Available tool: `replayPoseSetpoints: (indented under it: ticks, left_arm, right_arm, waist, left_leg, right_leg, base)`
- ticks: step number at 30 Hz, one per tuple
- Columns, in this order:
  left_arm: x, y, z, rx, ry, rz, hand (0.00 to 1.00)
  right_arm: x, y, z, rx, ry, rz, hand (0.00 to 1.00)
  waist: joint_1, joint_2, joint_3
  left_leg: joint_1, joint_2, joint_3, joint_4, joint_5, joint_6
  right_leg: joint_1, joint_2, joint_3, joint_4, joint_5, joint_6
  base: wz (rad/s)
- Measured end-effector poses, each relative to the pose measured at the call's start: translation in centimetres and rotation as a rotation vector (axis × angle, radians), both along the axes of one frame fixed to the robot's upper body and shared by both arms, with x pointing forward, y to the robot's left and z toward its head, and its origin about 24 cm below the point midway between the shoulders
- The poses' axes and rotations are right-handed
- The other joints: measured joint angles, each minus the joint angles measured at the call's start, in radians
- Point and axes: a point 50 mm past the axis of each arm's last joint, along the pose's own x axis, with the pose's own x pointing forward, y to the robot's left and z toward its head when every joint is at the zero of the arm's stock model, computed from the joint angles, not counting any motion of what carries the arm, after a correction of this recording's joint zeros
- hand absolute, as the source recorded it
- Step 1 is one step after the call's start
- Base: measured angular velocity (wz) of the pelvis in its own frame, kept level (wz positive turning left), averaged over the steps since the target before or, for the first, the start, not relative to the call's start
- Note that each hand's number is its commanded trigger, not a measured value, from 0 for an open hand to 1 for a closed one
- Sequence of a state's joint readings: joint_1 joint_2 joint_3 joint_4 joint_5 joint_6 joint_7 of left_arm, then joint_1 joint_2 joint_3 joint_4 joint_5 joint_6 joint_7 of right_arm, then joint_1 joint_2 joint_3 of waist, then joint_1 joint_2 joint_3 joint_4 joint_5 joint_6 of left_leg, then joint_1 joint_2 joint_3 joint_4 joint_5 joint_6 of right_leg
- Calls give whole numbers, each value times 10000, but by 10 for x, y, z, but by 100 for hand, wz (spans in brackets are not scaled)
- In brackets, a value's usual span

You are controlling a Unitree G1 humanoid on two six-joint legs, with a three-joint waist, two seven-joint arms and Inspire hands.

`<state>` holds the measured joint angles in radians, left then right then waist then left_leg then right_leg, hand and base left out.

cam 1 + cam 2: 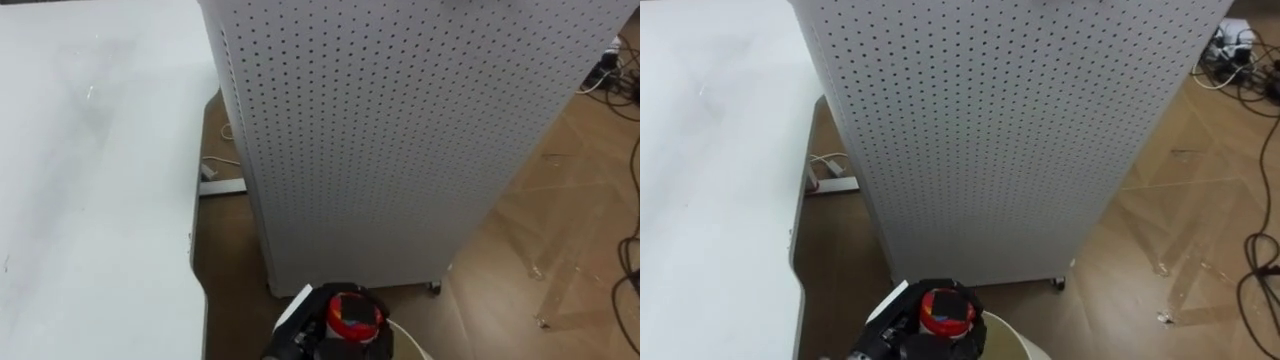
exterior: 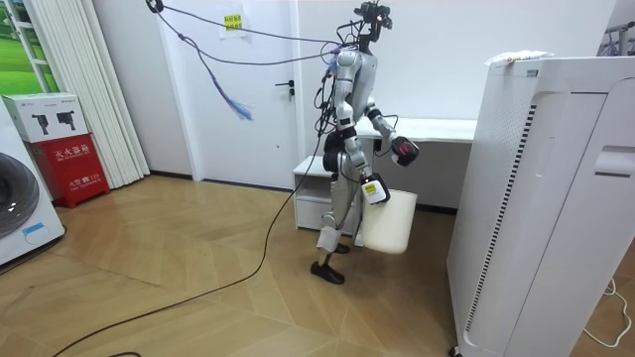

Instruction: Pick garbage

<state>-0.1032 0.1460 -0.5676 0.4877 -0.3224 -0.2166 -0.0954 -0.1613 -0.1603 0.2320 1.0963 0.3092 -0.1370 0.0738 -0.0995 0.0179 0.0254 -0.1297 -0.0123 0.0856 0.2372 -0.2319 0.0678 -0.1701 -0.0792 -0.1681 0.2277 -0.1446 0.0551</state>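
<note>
1. While its head looks down between a white table [image 1: 90, 180] and a tall perforated cabinet [image 1: 400, 130], the robot's left hand [image 1: 348, 318] shows at the left eye view's bottom edge; whether it grasps anything cannot be told. Clear scraps [image 1: 541, 270], perhaps the garbage, lie on the floor right of the cabinet.
2. Room view: the robot stands at the table's left end, its right hand [image 2: 374, 188] closed on the rim of a white bin [image 2: 389, 223] that hangs beside its legs. A crumpled white item [image 2: 518, 59] lies on top of the cabinet.
3. Right eye view: the same scene, with dark cables [image 1: 1252, 270] snaking across the floor at right.
4. Likely trouble: the bin or the raised left hand could strike the cabinet, and the cables could catch a foot.
5. A red box [image 2: 74, 164], a white carton [image 2: 45, 117] and a wall notice [image 2: 232, 22] bear print, too small to read.
</note>
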Motion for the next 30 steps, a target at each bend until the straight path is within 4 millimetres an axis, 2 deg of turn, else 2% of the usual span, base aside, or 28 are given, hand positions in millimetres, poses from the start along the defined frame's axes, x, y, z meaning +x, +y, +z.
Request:
replayPoseSetpoints:
  ticks: [1, 2, 6, 11, 12, 13, 14, 15, 16, 17, 18, 19, 20, 22, 25, 30]
  left_arm:
    - [-2, 0, -3, 85, 122, -51, 10]
    - [-4, 0, -4, 84, 179, -86, 0]
    - [-6, 0, -8, 108, 363, -62, 0]
    - [-7, -2, -10, 74, 451, -119, 0]
    - [-8, -3, -10, 59, 467, -162, 0]
    - [-8, -4, -11, 43, 517, -223, 0]
    - [-8, -2, -12, 77, 558, -145, 0]
    - [-8, -1, -12, 79, 578, -99, 0]
    - [-5, -5, -15, 47, 767, -120, 0]
    - [-5, -8, -15, 20, 891, -276, 0]
    - [-4, -10, -14, -6, 826, -418, 0]
    - [1, -15, -9, -26, 605, -715, 0]
    - [3, -19, -6, -109, 443, -820, 0]
    - [2, -17, -7, -54, 465, -819, 0]
    - [0, -14, -9, 5, 554, -746, 0]
    - [0, -14, -9, 129, 493, -863, 0]
  right_arm:
    - [0, 0, 0, -51, 5, -36, 100]
    - [0, 0, 0, -72, 11, -57, 100]
    - [1, 0, 0, -147, -5, 14, 100]
    - [2, 0, 1, -115, -43, -35, 100]
    - [2, 0, 1, -99, -43, -52, 100]
    - [3, 0, 1, -42, -17, -58, 100]
    - [6, 3, 2, 22, -91, 13, 100]
    - [9, 5, 3, 63, -181, 104, 100]
    - [11, 2, 5, -33, -245, 164, 100]
    - [8, 4, 2, 3, -125, 132, 100]
    - [7, 5, 2, 10, -102, 153, 100]
    - [7, 4, 2, 12, -87, 97, 100]
    - [7, 1, 2, -66, -26, 31, 100]
    - [9, 5, 2, 74, -79, 65, 100]
    - [8, 5, 2, 177, -38, 149, 100]
    - [9, 5, 3, 230, -90, 195, 100]
  waist:
    - [-23, 4, 2]
    - [-33, 6, 4]
    - [-1, 29, 21]
    - [-41, 234, 133]
    - [-35, 265, 141]
    - [-17, 351, 191]
    - [13, 359, 192]
    - [-31, 328, 164]
    - [-235, 562, 206]
    - [-378, 544, 212]
    - [-393, 477, 244]
    - [-356, 360, 309]
    - [-226, 311, 287]
    - [-66, 149, 223]
    - [-9, 143, 220]
    - [-89, 175, 200]
  left_leg:
    - [-12, -1, 1, -4, 0, 0]
    - [-34, -1, 2, -9, 0, 0]
    - [-42, 8, -4, -13, 0, 0]
    - [-90, 2, -220, -12, 0, 0]
    - [-86, -1, -390, -15, 2, 2]
    - [-22, 3, -1084, -27, 4, 1]
    - [-113, 0, -1554, 17, -1, -7]
    - [-239, -50, -1528, 93, -31, -57]
    - [-460, -9, -1377, 304, -120, -321]
    - [-787, 44, -717, 511, -100, -679]
    - [-963, 65, -480, 394, -70, -709]
    - [-1418, 120, -292, -69, 363, -848]
    - [-1577, 257, 219, -330, 902, -311]
    - [-1497, 224, 407, -324, 993, -281]
    - [-1194, 161, 425, -314, 986, -279]
    - [-985, 121, 431, -268, 938, -245]
  right_leg:
    - [-12, -1, 4, 1, 0, 0]
    - [-48, 0, 7, 14, 0, 0]
    - [-292, -8, 11, 380, -58, -82]
    - [-516, -48, -151, 696, -66, -95]
    - [-638, -62, -209, 915, -90, -128]
    - [-1156, -13, -290, 1553, -408, -278]
    - [-1578, 291, -135, 862, -214, -611]
    - [-1694, 361, 7, 212, 372, -785]
    - [-1788, 379, -5, 92, 1034, -754]
    - [-1774, 277, 490, 125, 1029, -754]
    - [-1778, 236, 894, 124, 1030, -749]
    - [-1806, 173, 1282, 136, 1043, -638]
    - [-1820, 244, 1257, 178, 902, -440]
    - [-1789, 210, 1125, 171, 825, -362]
    - [-1422, 188, 771, 72, 825, -365]
    - [-1152, 115, 568, 93, 700, -381]
  base:
    - [-4]
    - [0]
    - [-8]
    - [-3]
    - [-14]
    - [-36]
    - [-44]
    - [-17]
    - [27]
    - [49]
    - [63]
    - [47]
    - [40]
    - [7]
    - [-2]
    - [4]
